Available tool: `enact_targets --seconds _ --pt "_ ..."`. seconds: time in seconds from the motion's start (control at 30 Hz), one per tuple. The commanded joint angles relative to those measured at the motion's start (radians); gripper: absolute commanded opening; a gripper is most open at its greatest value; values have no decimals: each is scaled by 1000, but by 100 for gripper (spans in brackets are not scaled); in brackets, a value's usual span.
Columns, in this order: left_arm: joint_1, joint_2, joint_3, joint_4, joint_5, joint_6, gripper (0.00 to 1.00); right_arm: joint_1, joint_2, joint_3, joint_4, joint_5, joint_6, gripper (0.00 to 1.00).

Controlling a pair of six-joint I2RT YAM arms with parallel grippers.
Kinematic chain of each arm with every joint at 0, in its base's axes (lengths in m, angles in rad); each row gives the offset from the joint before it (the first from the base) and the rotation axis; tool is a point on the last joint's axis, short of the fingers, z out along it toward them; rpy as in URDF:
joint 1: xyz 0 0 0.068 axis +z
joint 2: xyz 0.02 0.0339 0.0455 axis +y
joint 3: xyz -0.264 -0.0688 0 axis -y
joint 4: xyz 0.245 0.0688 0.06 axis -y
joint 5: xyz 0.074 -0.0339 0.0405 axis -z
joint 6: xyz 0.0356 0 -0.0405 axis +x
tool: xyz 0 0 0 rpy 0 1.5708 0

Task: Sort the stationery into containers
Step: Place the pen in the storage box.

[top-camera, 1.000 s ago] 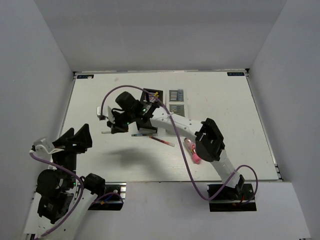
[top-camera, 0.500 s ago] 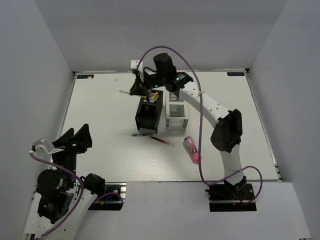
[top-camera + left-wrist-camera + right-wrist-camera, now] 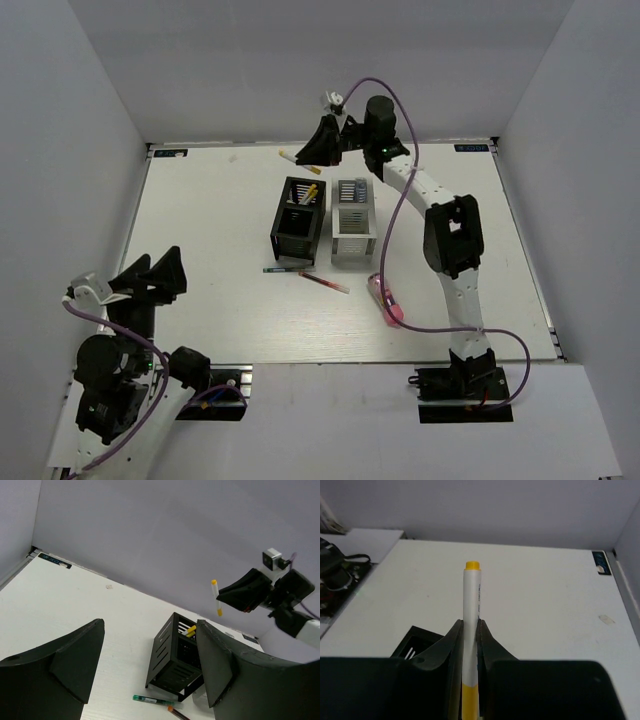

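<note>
Idling at the near left corner with the left tool point(image 3: 150, 627) gaping wide, gripping nothing. Leaving the pink tube point(image 3: 386, 301), the red pen point(image 3: 322, 282) and the dark pen point(image 3: 288, 268) lying loose on the bench point(image 3: 200, 220), just in front of the bins. Further in, showing the black bins point(image 3: 281, 228) and white bins point(image 3: 352, 240) side by side with a narrow gap between, with two yellow-tipped sticks point(image 3: 308, 193) already leaning in the far black one. Farthest out, pinching a white stick point(image 3: 471, 600) in the right tool point(image 3: 470, 625), clamping near the middle and letting both ends poke out. Holding it high, seemingly just past the far left corner of the bins rather than over an opening. Risking a miss when releasing from here: probably glancing off a rim or slotted wall and rolling off. Risking a pivot or slip in so slim a grip during any quick swing. Possibly fouling the leaning sticks on the way in. Working at nearly full stretch, so likely losing fine aim.
</note>
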Motion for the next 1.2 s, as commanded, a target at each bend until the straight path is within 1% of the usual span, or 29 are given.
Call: enact_targets --seconds 0.0,0.03,0.07,0.1,0.13,0.17,0.23,0.37,0.43,0.5,0.63,0.8,0.83,0.9,1.0,1.17 --pt "7 32 -6 12 25 19 84 -14 67 -32 698 -166 510 0" --pt "7 32 -6 12 25 19 84 -20 130 -20 769 -171 566 0" --pt "7 41 -6 12 25 19 84 -22 156 -3 828 -177 612 0" --pt "7 41 -6 12 34 19 84 -25 181 85 869 -192 693 0" --pt "7 41 -6 12 34 19 84 -27 234 110 877 -191 715 0" --pt "7 41 -6 12 34 19 84 -27 242 140 902 -194 738 0" --pt "7 41 -6 12 34 19 84 -27 251 137 917 -196 742 0" --pt "7 50 -6 12 34 19 84 -17 236 69 925 -189 705 0" --pt "7 50 -6 12 34 19 84 -16 248 72 917 -186 697 0" --pt "7 50 -6 12 34 19 84 -17 256 89 899 -176 690 0" --pt "7 50 -6 12 34 19 84 -13 264 98 807 -151 622 0" --pt "7 50 -6 12 34 19 84 10 270 103 788 -137 593 0" --pt "7 50 -6 12 34 19 84 15 270 106 767 -130 578 0" --pt "7 50 -6 12 34 19 84 26 267 135 630 -119 472 0" --pt "7 50 -6 12 34 19 85 32 268 154 511 -97 382 0" --pt "7 50 -6 12 34 19 85 38 273 154 469 -87 354 0"
